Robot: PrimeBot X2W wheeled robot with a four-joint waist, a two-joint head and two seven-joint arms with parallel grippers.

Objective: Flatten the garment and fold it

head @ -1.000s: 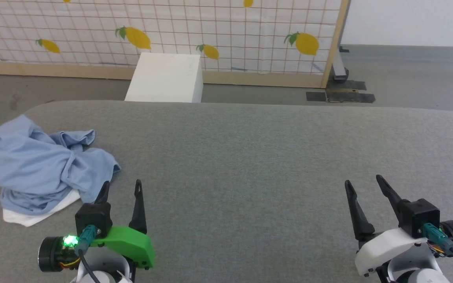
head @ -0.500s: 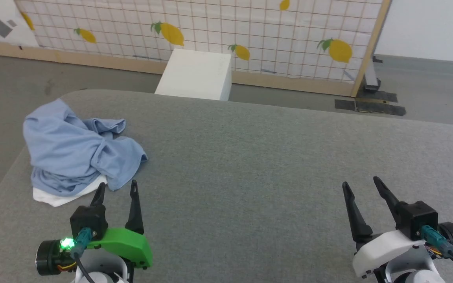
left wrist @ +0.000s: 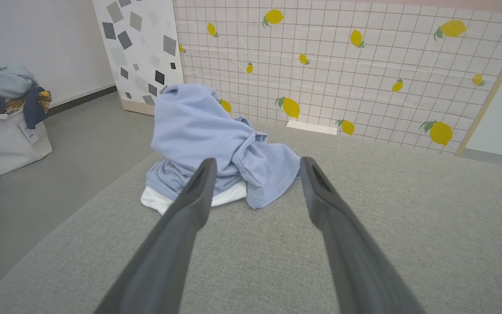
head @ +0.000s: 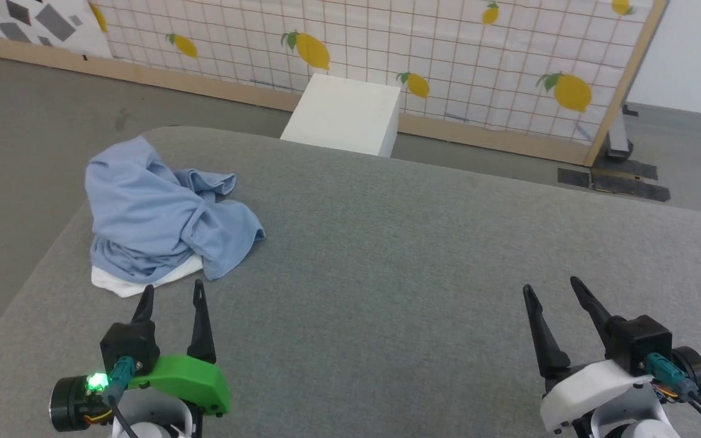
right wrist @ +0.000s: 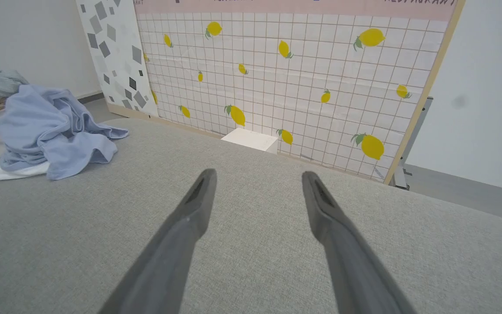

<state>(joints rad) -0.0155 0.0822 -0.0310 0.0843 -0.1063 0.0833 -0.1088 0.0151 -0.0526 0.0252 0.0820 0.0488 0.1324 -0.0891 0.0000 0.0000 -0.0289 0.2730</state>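
Fingers [head: 200, 322] on both sides are spread wide with nothing between them. The left gripper [head: 171, 286] and right gripper [head: 551, 283] both sit well above the grey padded surface [head: 387, 274].

Biggest worry first: that surface rounds off just outside the left fingers, and the garment [head: 156, 213] is heaped right by that edge. It's just ahead of the left fingertips, near but not touching. It's also well apart from the right gripper, way off to its left. One sloppy tug outward and I reckon the whole thing slides onto the floor.

Next, the heap itself. It's a crumpled mound with folds stacked on folds, so a pinch straight ahead could easily catch several layers at once. Then it lifts as a lump and won't spread flat.

Smaller stuff: a white strip [head: 119, 285] pokes out under the blue, closest to the left fingertips. Can't tell if it's collar or something else, so grabbing it blind might start the flattening from the wrong end. The loose blue flap [head: 235, 243] toward the inner finger looks thin and could slip out of a shallow grip.
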